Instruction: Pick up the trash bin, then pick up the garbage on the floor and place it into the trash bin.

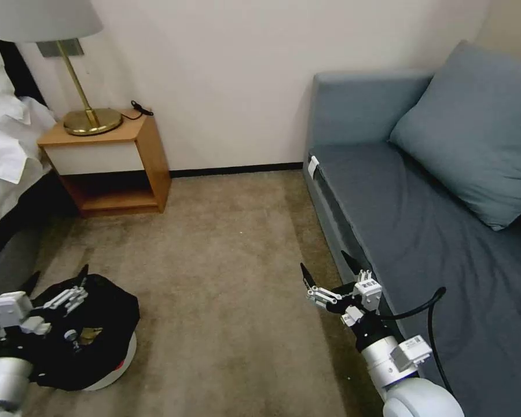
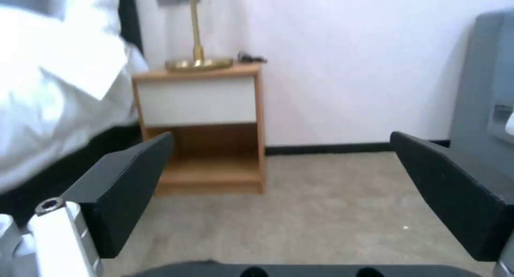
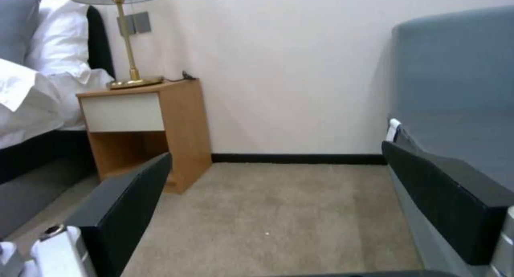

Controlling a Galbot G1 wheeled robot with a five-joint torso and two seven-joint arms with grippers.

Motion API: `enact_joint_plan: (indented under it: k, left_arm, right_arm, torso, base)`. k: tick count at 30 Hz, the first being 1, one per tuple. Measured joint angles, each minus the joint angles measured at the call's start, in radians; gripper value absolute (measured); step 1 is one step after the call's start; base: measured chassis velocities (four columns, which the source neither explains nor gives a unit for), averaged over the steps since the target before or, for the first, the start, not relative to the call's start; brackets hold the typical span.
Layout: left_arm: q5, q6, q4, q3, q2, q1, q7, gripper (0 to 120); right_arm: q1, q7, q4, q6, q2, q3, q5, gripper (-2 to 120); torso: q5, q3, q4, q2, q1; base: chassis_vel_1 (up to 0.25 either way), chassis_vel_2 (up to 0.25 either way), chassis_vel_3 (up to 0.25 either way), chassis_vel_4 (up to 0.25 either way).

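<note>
Trash bin [image 1: 118, 364] — under left gripper [image 1: 57, 279]

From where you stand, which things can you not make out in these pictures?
- Trash bin, head view: the left gripper and the black bag cover most of it; the small items inside cannot be identified.
- Bed, head view: cut off by the picture's left edge.
- Lamp, left wrist view: blurred, its shade cut off by the picture's edge.
- Sofa, head view: the right gripper hides part of its front edge.
</note>
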Motion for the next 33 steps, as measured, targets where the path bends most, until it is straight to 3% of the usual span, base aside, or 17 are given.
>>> enact_joint_plan:
  k: [4,5,8,9,13,33]
  left_arm:
    - [0.072,-0.049,-0.028,0.090,-0.028,0.030,-0.019,100]
    - [0.072,-0.049,-0.028,0.090,-0.028,0.030,-0.019,100]
    - [0.144,-0.078,-0.038,0.180,-0.037,0.046,-0.007,100]
    - [0.144,-0.078,-0.038,0.180,-0.037,0.046,-0.007,100]
    - [0.194,-0.104,-0.015,0.252,-0.033,0.047,0.008,100]
    - [0.196,-0.102,-0.007,0.255,-0.031,0.046,-0.002,100]
  right_arm:
    - [0.000,0.000,0.000,0.000,0.000,0.000,0.000,100]
    - [0.000,0.000,0.000,0.000,0.000,0.000,0.000,100]
    - [0.000,0.000,0.000,0.000,0.000,0.000,0.000,100]
    - [0.000,0.000,0.000,0.000,0.000,0.000,0.000,100]
    - [0.000,0.000,0.000,0.000,0.000,0.000,0.000,100]
    - [0.000,0.000,0.000,0.000,0.000,0.000,0.000,100]
  torso:
    - [-0.0002,0.000,-0.0001,0.000,0.000]
    - [-0.0002,0.000,-0.0001,0.000,0.000]
    - [-0.0001,0.000,-0.0001,0.000,0.000]
    - [-0.0001,0.000,-0.0001,0.000,0.000]
    - [-0.0003,0.000,-0.0001,0.000,0.000]
    - [-0.0003,0.000,-0.0002,0.000,0.000]
  base:
    - [0.000,0.000,0.000,0.000]
    - [0.000,0.000,0.000,0.000]
    - [0.000,0.000,0.000,0.000]
    - [0.000,0.000,0.000,0.000]
    - [0.000,0.000,0.000,0.000]
    - [0.000,0.000,0.000,0.000]
